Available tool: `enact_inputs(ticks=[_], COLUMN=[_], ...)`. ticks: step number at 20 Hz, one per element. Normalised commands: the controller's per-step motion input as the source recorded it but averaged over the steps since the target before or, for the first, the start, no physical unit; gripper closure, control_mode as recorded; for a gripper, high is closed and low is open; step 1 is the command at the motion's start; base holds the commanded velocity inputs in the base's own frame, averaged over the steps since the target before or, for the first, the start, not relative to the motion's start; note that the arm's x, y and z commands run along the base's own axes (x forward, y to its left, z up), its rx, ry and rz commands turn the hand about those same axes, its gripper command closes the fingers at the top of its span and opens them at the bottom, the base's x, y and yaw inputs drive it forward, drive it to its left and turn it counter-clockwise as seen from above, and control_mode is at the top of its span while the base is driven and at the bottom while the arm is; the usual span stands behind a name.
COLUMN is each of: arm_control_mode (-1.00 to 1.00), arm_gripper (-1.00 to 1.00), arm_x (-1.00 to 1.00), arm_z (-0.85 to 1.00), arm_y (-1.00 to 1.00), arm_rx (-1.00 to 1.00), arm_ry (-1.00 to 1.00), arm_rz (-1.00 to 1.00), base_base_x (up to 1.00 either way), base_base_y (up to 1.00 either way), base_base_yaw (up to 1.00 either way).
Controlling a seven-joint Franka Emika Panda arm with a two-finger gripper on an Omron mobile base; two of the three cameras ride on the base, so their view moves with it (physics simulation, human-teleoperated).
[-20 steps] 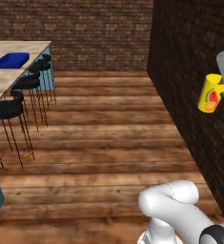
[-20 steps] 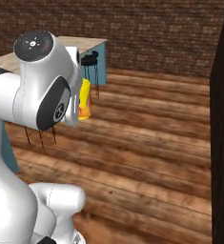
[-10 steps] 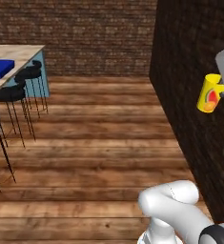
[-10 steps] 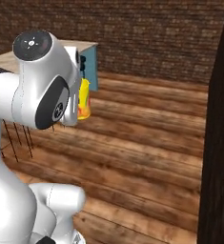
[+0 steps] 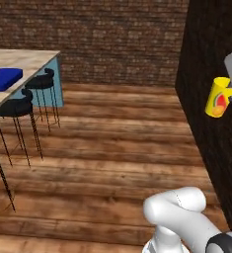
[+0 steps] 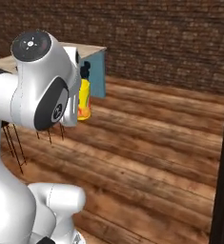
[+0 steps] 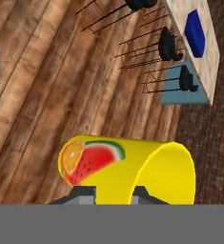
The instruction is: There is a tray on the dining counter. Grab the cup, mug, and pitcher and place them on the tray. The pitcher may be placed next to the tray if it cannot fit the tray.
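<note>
Open wood floor [image 5: 102,148] beside dining counter [image 5: 23,62]

A yellow cup [image 5: 217,97] bearing a red-orange fruit mark hangs in the air at the right edge of the room, clasped by the robot's grey gripper [image 5: 229,95] against a dark brick wall [image 5: 211,74]. Well apart, at far left, a bright blue tray [image 5: 3,78] lies on the marbled dining counter [image 5: 23,59], with black bar stools [image 5: 19,108] lined along its side. Bare wooden floorboards [image 5: 102,148] stretch between them.
</note>
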Motion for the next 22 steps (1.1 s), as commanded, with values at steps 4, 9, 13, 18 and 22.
enact_inputs(ticks=[4, 9, 13, 18, 22], arm_control_mode=[1.00, 1.00, 1.00, 1.00, 1.00], arm_gripper=[1.00, 1.00, 1.00, 1.00, 1.00], arm_x=[0.00, 0.00, 0.00, 0.00, 0.00], arm_z=[0.00, 0.00, 0.00, 0.00, 0.00], arm_y=[0.00, 0.00, 0.00, 0.00, 0.00], arm_rx=[0.00, 0.00, 0.00, 0.00, 0.00], arm_ry=[0.00, 0.00, 0.00, 0.00, 0.00], arm_rz=[0.00, 0.00, 0.00, 0.00, 0.00], base_base_x=[1.00, 1.00, 1.00, 1.00, 1.00], base_base_y=[0.00, -0.16, -0.17, -0.16, -0.19], base_base_yaw=[0.44, 0.82, 1.00, 1.00, 0.98])
